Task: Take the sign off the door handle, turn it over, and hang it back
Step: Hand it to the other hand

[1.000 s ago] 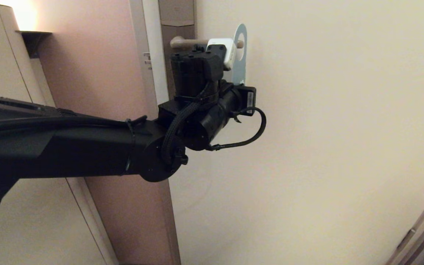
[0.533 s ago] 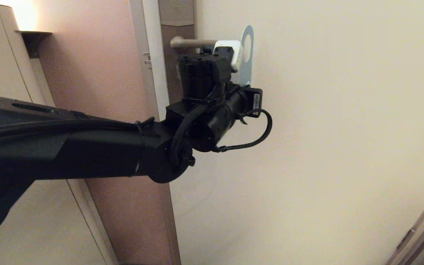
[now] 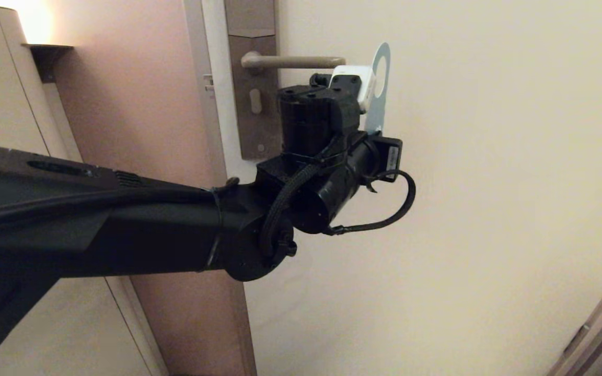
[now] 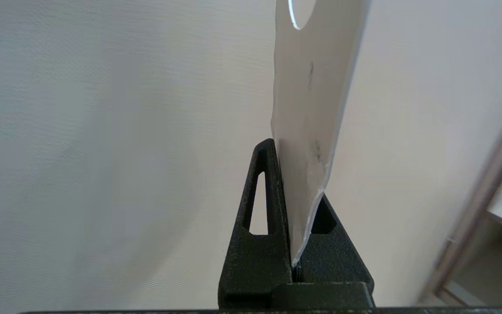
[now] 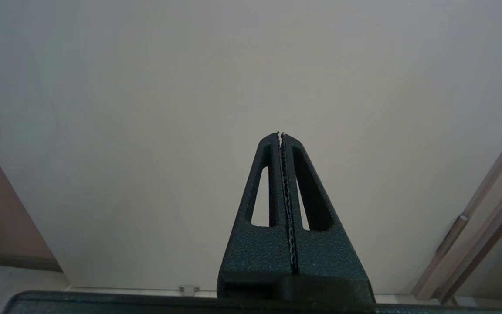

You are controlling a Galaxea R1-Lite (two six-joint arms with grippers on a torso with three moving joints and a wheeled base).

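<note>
- The left claw [image 4: 296, 209] is clenched on the lower end of the sign [image 4: 312, 109].
- The sign [image 3: 379, 86] rises upright from the claw, its oval hole uppermost.
- The sign is clear of the handle [image 3: 290, 62], just beside the lever's free end.
- The right claw [image 5: 282, 196] is clenched, grasping nothing, and faces the door [image 3: 489, 183].

A: Left arm? Reaching from 9 o'clock toward 1 o'clock; left gripper [image 4: 296, 174] clamped flat on the sign [image 4: 314, 109].

B: Right gripper [image 5: 280, 136]? Fingers pressed together, gripping nothing, seen only by its wrist camera.
</note>
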